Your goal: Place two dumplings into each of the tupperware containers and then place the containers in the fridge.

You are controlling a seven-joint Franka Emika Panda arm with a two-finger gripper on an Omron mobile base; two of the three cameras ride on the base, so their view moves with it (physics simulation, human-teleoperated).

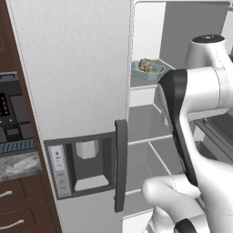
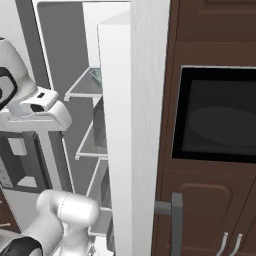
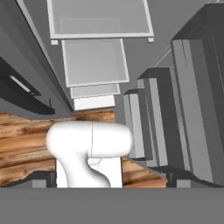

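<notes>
Teal tupperware container [image 1: 148,71] with dumplings [image 1: 146,65] sits on an upper fridge shelf [image 1: 142,83], right door open. Jaws released, holding nothing. Risk: the arm in front of the fridge shelves could clip a shelf or door bins [image 3: 153,113] while pulling out; white container unseen.

arm [image 1: 191,100]: elbow bent up high, forearm angled back down | hand [image 3: 111,177]: pointing straight down, jaws wide apart, holding nothing
</notes>
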